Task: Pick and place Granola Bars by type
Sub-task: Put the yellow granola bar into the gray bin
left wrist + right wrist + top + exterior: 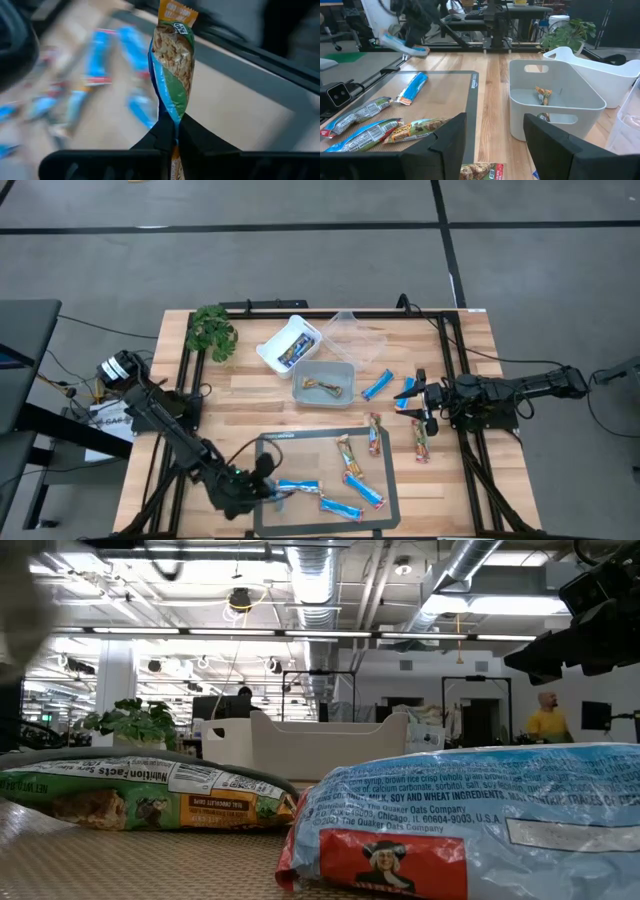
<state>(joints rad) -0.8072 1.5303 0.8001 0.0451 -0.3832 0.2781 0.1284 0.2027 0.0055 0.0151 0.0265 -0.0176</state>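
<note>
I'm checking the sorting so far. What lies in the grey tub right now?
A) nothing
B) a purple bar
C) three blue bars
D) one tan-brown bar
D: the high view shows one tan-brown bar alone on the floor of the grey tub.

Blue wrapped bar [480, 825] close up, green-and-tan bar [140, 795] beside it, white tub [320, 745] behind, plant [135, 723] farther back

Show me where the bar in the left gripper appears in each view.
High: bar bottom centre, in left gripper.
Low: cannot pick it out.
Left wrist: bar centre, standing from the fingers.
Right wrist: bar top left.
Shared landmark: mat border, high and right wrist views.
</note>
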